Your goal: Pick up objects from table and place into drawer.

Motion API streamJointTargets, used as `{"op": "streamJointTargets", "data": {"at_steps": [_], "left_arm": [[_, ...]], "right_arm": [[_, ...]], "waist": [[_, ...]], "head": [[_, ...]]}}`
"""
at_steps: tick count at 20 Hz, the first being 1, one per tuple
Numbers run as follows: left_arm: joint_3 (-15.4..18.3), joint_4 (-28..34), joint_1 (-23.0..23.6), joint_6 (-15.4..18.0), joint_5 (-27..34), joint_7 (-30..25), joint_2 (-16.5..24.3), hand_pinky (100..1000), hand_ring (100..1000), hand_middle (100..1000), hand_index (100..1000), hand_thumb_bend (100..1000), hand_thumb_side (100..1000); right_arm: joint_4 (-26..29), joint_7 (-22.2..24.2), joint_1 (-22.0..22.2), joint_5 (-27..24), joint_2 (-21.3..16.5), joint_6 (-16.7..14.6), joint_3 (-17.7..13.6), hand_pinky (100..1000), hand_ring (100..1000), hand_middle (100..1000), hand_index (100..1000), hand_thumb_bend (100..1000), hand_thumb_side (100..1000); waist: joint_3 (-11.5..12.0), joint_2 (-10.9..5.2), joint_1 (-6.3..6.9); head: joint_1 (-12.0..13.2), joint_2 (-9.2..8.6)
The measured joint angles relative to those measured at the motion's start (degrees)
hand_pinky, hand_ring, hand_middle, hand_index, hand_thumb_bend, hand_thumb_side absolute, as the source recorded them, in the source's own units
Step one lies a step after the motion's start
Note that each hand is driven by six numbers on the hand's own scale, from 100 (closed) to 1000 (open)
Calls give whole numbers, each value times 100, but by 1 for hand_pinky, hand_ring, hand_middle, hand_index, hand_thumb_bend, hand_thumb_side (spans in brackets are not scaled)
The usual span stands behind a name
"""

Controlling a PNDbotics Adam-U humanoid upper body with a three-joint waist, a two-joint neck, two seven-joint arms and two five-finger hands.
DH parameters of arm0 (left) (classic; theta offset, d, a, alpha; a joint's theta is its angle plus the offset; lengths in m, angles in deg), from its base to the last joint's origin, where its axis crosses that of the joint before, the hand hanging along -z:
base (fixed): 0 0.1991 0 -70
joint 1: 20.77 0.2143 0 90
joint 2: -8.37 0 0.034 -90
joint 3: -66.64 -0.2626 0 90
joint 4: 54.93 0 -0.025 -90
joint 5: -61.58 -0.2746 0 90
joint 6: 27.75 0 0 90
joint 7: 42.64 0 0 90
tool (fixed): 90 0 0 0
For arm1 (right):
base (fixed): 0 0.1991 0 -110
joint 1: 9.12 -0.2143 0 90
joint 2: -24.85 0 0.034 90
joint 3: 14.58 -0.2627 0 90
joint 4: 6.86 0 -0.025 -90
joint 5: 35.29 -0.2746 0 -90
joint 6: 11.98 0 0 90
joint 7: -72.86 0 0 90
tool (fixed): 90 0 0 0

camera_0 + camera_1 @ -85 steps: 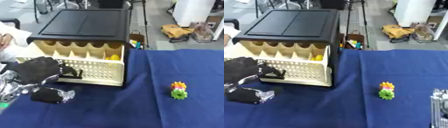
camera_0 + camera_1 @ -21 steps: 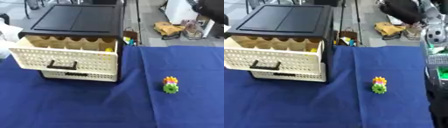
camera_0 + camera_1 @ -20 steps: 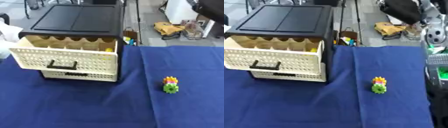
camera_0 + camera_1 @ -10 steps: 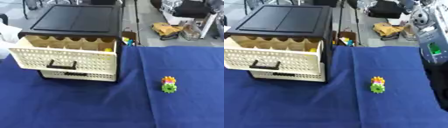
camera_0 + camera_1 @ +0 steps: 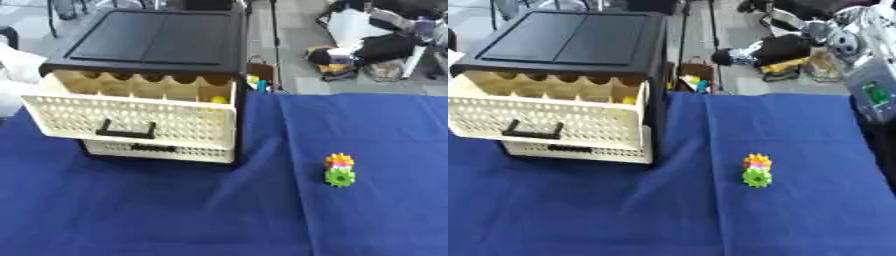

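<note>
Upper drawer point(image 5: 131, 120) found pulled open with something yellow point(image 5: 218, 100) inside, small gear-like toy point(image 5: 339, 170) left untouched on blue cloth point(image 5: 175, 210) well right of cabinet point(image 5: 157, 45); right hand point(image 5: 741, 56) noted beyond the cabinet, finger state not discernible; left hand unseen.

Bright even light, soft blur throughout

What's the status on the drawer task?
Hands: right in view beyond the cabinet, left not in view. Top drawer pulled open, something yellow inside. Gear-shaped toy sits on blue cloth, right of the cabinet, not yet picked. Nothing between toy and drawer.
</note>
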Motion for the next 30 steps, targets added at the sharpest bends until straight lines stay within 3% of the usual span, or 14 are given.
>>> {"op": "streamJointTargets", "data": {"at_steps": [3,9,19,30], "left_arm": [[-1,0,2,1,-18,-7,0,233,427,522,843,407,975],[-32,0,45,-13,-62,-44,1,236,429,525,839,407,977],[-43,0,79,-35,-75,-75,5,243,434,529,834,407,976],[-70,0,77,-39,-108,-119,5,247,436,530,829,402,975]], "right_arm": [[-72,351,-11,-194,-68,77,1,899,972,850,972,837,743],[-223,893,-9,-618,-253,356,17,910,981,839,970,879,655],[-291,1434,253,-1134,-583,892,199,920,988,826,966,890,595],[-48,1559,787,-1575,-668,1290,138,930,986,769,958,914,559]], "waist": [[-18,0,1],[-45,-14,-11],[-147,-17,-71],[-148,-16,-73]], "head": [[8,-1],[29,-1],[98,-8],[47,-61]]}}
